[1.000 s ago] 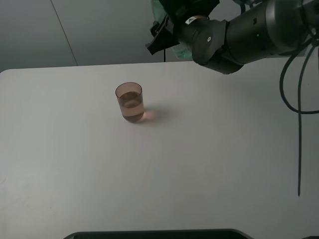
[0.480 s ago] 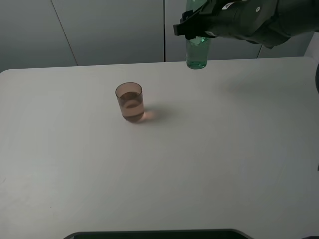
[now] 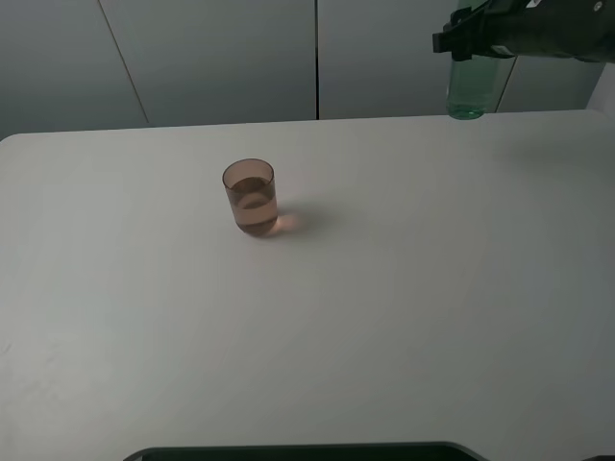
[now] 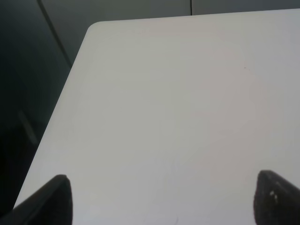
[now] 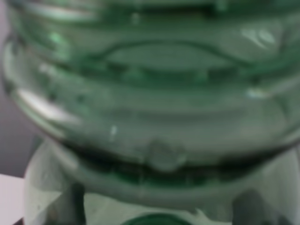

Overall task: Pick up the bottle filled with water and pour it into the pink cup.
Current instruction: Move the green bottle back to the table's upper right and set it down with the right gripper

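The pink cup stands upright on the white table, left of the middle, with liquid in its lower half. My right gripper is shut on the green bottle and holds it upright in the air over the table's back right edge, far from the cup. The bottle's neck is out of sight above the exterior view's top edge. In the right wrist view the bottle's ribbed green wall fills the picture. My left gripper is open and empty above bare table near a rounded corner; it is not in the exterior view.
Grey wall panels stand behind the table's back edge. A dark flat object lies at the front edge. The left wrist view shows the table's side edge with dark floor beyond it.
My right arm has swung to the right with the bottle, from above the back middle of the table to the back right. The cup has not moved.
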Controlling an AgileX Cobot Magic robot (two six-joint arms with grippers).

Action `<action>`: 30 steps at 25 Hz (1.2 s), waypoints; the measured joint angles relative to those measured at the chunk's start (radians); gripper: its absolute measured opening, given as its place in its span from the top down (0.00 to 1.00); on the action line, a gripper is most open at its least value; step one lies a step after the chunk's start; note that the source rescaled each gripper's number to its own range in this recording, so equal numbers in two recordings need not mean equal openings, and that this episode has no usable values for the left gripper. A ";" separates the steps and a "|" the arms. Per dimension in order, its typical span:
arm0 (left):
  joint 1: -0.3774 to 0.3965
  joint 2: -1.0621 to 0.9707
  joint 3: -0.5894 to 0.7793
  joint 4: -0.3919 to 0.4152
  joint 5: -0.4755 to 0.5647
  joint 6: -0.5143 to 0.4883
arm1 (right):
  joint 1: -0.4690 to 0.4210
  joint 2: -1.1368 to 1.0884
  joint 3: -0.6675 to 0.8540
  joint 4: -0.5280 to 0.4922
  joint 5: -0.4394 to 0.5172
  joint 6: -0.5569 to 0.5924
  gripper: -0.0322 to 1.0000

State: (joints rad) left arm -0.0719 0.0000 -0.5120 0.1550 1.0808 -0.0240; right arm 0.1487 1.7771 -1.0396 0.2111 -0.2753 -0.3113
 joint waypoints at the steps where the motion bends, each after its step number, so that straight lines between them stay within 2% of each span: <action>1: 0.000 0.000 0.000 0.000 0.000 0.000 | -0.025 0.000 0.000 -0.038 -0.007 0.048 0.97; 5: 0.000 0.000 0.000 0.000 0.000 0.000 | -0.120 0.042 0.000 -0.136 -0.036 0.229 0.97; 9: 0.000 0.000 0.000 0.000 0.000 0.000 | -0.143 0.116 0.017 -0.187 -0.028 0.292 0.97; 22: 0.000 0.000 0.000 0.000 0.000 0.002 | -0.149 0.155 0.228 -0.174 -0.268 0.302 0.97; 30: 0.000 0.000 0.000 0.000 0.000 0.004 | -0.149 0.149 0.237 -0.174 -0.274 0.297 0.97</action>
State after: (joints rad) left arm -0.0719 0.0000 -0.5120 0.1550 1.0808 -0.0201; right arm 0.0000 1.9259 -0.8030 0.0367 -0.5489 -0.0146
